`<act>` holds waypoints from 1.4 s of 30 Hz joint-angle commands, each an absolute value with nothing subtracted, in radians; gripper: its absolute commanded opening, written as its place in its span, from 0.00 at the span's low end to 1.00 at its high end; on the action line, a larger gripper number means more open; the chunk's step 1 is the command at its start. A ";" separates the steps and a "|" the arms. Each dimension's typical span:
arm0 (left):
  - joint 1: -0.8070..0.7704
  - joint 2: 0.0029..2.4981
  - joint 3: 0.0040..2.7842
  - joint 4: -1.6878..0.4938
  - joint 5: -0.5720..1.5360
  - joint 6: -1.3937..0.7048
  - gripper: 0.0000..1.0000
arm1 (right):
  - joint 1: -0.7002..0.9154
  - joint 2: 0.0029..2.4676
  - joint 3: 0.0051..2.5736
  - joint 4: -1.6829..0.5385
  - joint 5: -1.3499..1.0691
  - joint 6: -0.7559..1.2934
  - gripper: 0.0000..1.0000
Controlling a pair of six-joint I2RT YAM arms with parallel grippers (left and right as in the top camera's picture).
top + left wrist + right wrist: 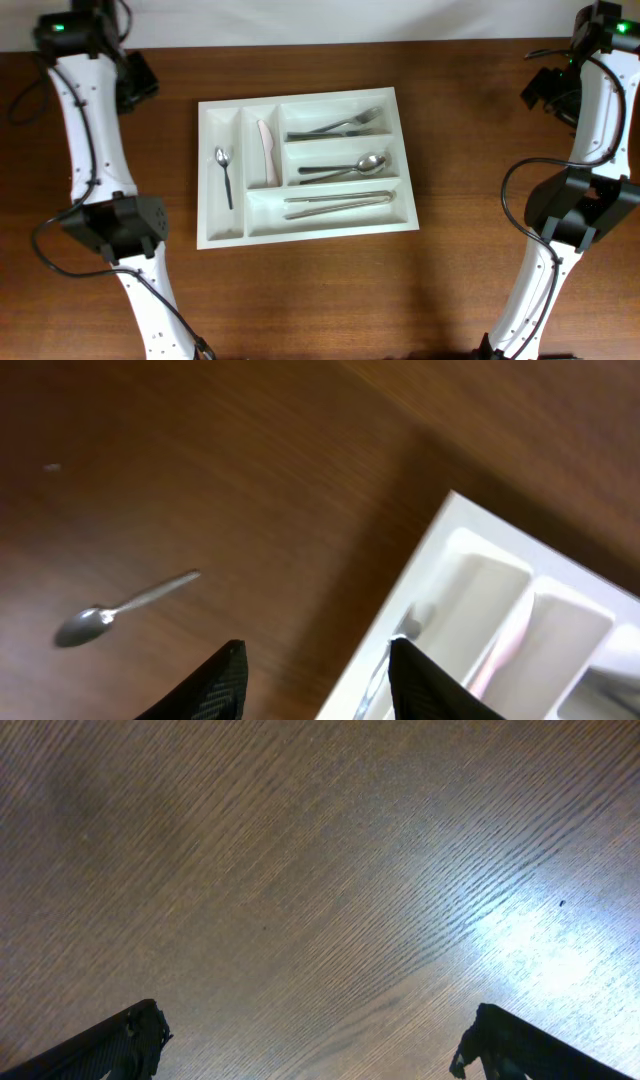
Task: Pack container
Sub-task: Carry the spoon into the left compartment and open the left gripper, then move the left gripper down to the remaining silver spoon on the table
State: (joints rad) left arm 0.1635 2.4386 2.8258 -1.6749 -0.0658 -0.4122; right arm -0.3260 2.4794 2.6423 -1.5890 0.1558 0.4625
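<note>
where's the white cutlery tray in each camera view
overhead: the tray lies mid-table, slightly left of centre.
left wrist: tray corner at lower right.
right wrist: not in it, only bare wood.
shared landmark: the brown wooden table, seen in all three.

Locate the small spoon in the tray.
Overhead, the small spoon lies alone in the tray's leftmost narrow compartment, right beside the compartment holding the pale knife.

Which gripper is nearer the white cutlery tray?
Left. The left gripper hangs just off the left edge of the tray; the right gripper is over the table, well off to the tray's right.
</note>
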 commanded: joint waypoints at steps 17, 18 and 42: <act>0.306 2.421 2.646 -1.641 -0.192 -0.505 0.47 | -0.327 2.443 2.663 -1.589 0.158 0.461 0.99; 0.311 2.417 2.610 -1.621 -0.192 -0.505 0.47 | -0.327 2.443 2.663 -1.589 0.158 0.461 0.99; 0.345 1.908 1.613 -1.081 -0.184 -0.617 0.43 | -0.327 2.443 2.663 -1.589 0.158 0.461 0.99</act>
